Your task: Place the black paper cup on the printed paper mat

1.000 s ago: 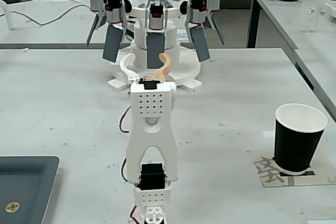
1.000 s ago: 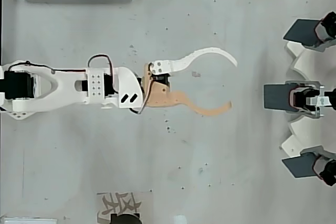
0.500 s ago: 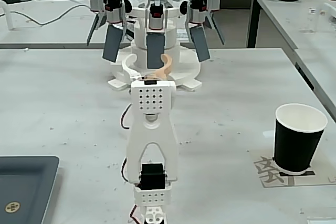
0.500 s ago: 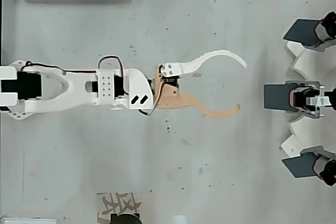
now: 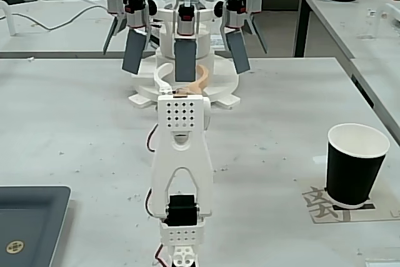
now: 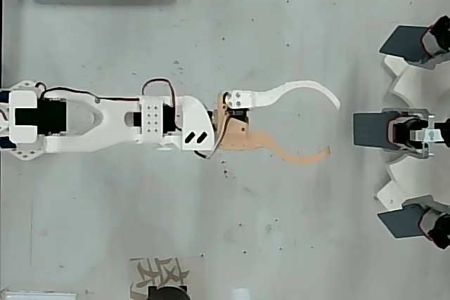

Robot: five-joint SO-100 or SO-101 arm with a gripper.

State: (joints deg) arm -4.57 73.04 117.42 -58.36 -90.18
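The black paper cup (image 5: 354, 164) is already standing upright on the printed paper mat (image 5: 319, 204) at the right in the fixed view, so the gripper (image 6: 332, 128) is hanging empty with jaws wide apart, well away.

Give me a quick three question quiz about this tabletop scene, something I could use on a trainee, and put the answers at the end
1. True or false: in the fixed view, the black paper cup stands upright on the printed paper mat.
2. In the overhead view, the gripper is: A) shut on the cup, B) open and holding nothing, C) out of view.
3. In the fixed view, what lies at the bottom left corner of the table?

Key
1. True: the cup's base rests on the mat, rim up.
2. B: the curved fingers are spread apart with bare table between them.
3. The dark grey tray with a round emblem.
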